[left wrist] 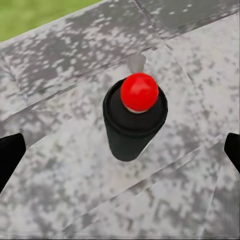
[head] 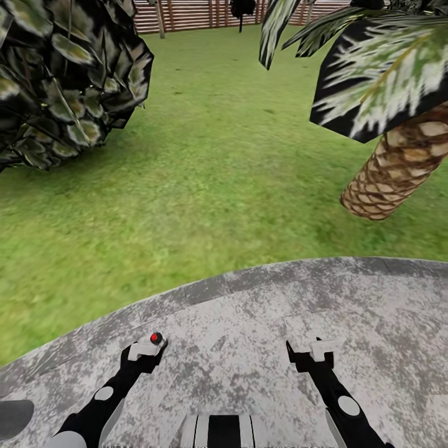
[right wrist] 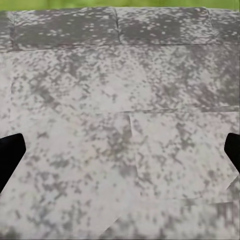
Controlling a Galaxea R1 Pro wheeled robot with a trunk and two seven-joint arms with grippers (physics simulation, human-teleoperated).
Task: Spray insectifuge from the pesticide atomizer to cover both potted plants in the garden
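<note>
The pesticide atomizer [left wrist: 134, 116], a small dark bottle with a round red top, stands upright on the round grey paved patch [head: 261, 311]. In the head view its red spot [head: 156, 338] shows right at the tip of my left gripper [head: 149, 348]. That left gripper [left wrist: 121, 152] is open: its black fingers [left wrist: 10, 157] sit far out on either side of the bottle, apart from it. My right gripper [head: 313, 350] [right wrist: 120, 150] is open over bare paving with nothing between its fingers. The potted plants are out of view.
Green lawn [head: 205, 155] begins past the paving's curved edge. A large dark broad-leaved shrub [head: 62, 74] fills the far left. A palm trunk [head: 398, 168] with drooping fronds stands at the right. A brown slatted fence [head: 199, 12] closes the far side.
</note>
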